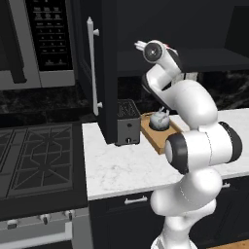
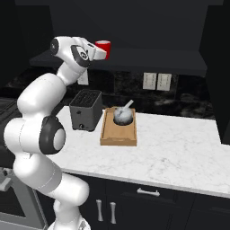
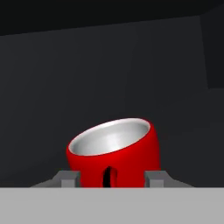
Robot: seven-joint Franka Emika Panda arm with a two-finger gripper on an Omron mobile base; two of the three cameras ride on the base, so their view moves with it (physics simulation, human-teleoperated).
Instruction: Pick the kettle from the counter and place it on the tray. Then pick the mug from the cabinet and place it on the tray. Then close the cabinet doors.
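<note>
Mug (image 3: 114,151): one, bright red, standing on the dark inner shelf of the cabinet (image 2: 134,58), with the gripper (image 3: 113,178) drawn up against it. In the hand view we find a finger tip (image 3: 65,178) on either side of the red body, close to its wall; whether they already press on it we cannot tell. We judge the mug light, rigid and smooth-walled, hence liable to slip or turn under a weak hold; a clamp across the body, low and clear of the handle, looks the sound choice.

Count: one mug; one kettle (image 2: 123,115), already resting in the tray (image 2: 117,135); one tray, on the counter (image 2: 179,148) just right of one toaster (image 2: 85,109); one open cabinet door (image 1: 99,73) at near left.
</note>
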